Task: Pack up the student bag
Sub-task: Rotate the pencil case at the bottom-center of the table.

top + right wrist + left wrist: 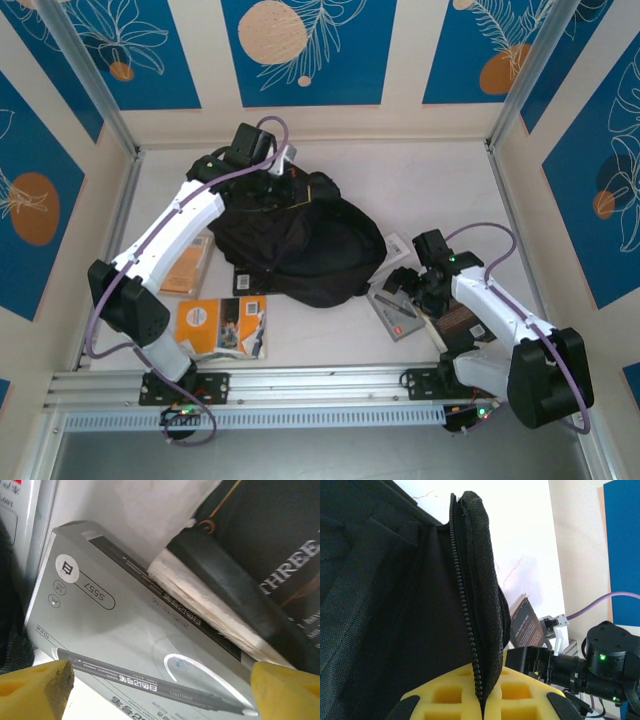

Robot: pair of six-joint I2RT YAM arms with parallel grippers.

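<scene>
A large black backpack [300, 250] lies slumped in the middle of a white table [450, 190]. The left gripper [482, 697] is clenched on the backpack's zippered rim, on the side toward the table's far edge. Near the right front corner, the right gripper [160, 680] is spread wide above a grey box that touches a larger dark book.
</scene>
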